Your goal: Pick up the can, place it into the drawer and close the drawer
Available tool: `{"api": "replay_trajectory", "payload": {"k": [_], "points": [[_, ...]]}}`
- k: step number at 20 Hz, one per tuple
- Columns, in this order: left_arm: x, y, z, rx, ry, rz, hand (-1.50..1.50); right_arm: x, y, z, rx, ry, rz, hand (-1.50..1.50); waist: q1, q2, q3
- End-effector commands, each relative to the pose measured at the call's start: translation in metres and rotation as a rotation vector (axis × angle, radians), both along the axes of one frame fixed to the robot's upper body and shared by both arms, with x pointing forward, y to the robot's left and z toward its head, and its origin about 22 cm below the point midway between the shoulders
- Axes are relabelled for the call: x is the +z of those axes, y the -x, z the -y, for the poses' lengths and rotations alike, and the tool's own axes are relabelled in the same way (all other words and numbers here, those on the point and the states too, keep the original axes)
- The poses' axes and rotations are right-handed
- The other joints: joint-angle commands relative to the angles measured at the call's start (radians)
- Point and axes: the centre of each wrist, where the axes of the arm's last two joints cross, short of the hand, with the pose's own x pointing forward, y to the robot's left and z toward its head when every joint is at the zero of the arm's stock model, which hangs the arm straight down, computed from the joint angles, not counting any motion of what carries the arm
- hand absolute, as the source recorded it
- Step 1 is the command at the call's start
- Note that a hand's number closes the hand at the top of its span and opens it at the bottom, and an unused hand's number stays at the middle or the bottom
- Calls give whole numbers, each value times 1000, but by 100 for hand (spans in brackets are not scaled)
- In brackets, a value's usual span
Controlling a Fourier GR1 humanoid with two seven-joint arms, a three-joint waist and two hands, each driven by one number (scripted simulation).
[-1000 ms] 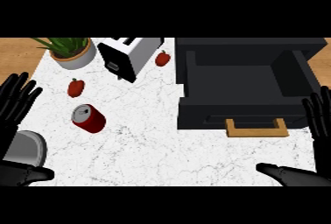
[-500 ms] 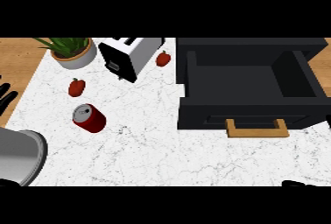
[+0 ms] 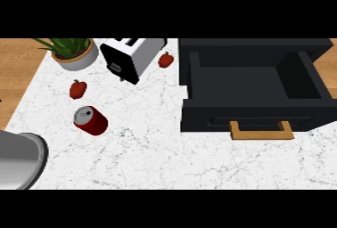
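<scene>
Bright, even overhead light; the can (image 3: 90,120) and toaster (image 3: 132,57) cast faint, soft shadows, without glare.

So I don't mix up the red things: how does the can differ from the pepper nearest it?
The can is a larger cylinder standing upright, with a silver top; the pepper is smaller, rounded, with a green stem. The can stands nearer the counter's front, the pepper closer to the potted plant. Both are red.

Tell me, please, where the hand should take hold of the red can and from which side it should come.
Grip the red can round the middle of its side wall, probably coming from above. It stands upright on the white counter, its silver top facing up, with free space all around it. The can is on the left, so the left hand probably suits best.
</scene>
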Motion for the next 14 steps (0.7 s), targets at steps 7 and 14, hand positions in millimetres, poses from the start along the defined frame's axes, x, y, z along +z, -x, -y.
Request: {"api": "replay_trajectory", "payload": {"k": [7,14], "points": [[-20,-29,13,-20,146,-88,-150,10,27,1,11,-11,26,-150,-6,1,-1],[-32,-40,34,-5,161,-128,-150,16,37,20,6,-10,-7,-150,-3,1,0]]}}
